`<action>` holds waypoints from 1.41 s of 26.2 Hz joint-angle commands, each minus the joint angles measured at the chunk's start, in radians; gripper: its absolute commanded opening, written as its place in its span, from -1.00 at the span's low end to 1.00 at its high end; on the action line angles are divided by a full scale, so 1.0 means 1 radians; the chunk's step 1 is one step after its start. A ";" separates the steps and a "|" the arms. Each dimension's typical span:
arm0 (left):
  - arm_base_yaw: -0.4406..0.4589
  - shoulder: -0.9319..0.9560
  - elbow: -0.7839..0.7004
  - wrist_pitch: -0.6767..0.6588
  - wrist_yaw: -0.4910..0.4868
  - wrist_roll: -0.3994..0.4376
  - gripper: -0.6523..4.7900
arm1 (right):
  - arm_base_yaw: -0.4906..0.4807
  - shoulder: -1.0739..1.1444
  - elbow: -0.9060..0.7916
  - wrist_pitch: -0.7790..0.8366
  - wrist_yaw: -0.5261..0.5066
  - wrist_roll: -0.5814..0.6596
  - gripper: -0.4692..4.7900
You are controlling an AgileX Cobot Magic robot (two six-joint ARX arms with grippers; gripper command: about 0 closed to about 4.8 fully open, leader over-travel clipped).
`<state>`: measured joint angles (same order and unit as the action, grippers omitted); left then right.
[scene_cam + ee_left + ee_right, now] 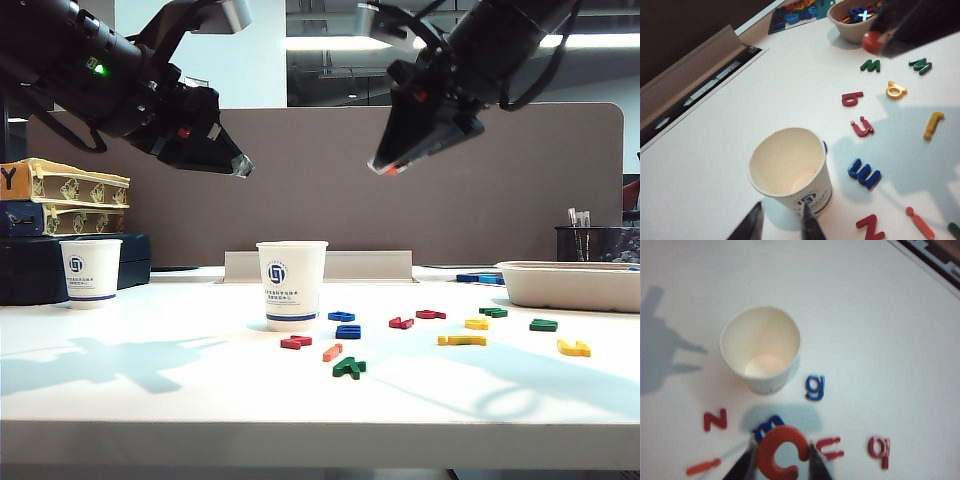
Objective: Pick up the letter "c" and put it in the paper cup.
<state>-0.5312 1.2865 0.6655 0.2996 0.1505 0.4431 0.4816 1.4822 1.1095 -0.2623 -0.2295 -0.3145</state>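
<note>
While aloft, right gripper (pixel 781 460) fingers clamp letter "c" (pixel 782 452) | left gripper (pixel 781 224) spread above paper cup (pixel 790 170)

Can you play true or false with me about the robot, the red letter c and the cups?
1. The right gripper holds the letter "c" between its fingers. True.
2. The letter "c" already lies inside the paper cup. False: the cup looks empty inside, and the letter is up in the air in the right gripper.
3. The left gripper is carrying a blue letter. False: it is open and empty, above the paper cup.
4. A smaller white cup stands away to the left on the table. True.
5. The paper cup has tipped over. False: it stands upright.
</note>
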 commanded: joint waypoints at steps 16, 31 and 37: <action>0.001 -0.004 0.006 0.061 -0.020 -0.060 -0.42 | 0.012 0.059 0.030 0.107 -0.043 0.068 -0.42; 0.125 -0.004 0.006 0.090 0.030 -0.170 -0.42 | 0.062 0.187 0.153 0.133 -0.073 0.105 -0.42; 0.126 -0.004 0.006 0.073 0.030 -0.169 -0.42 | 0.075 0.239 0.154 0.163 -0.084 0.112 -0.42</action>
<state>-0.4061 1.2861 0.6655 0.3668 0.1753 0.2752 0.5529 1.7180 1.2568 -0.1261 -0.3080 -0.2138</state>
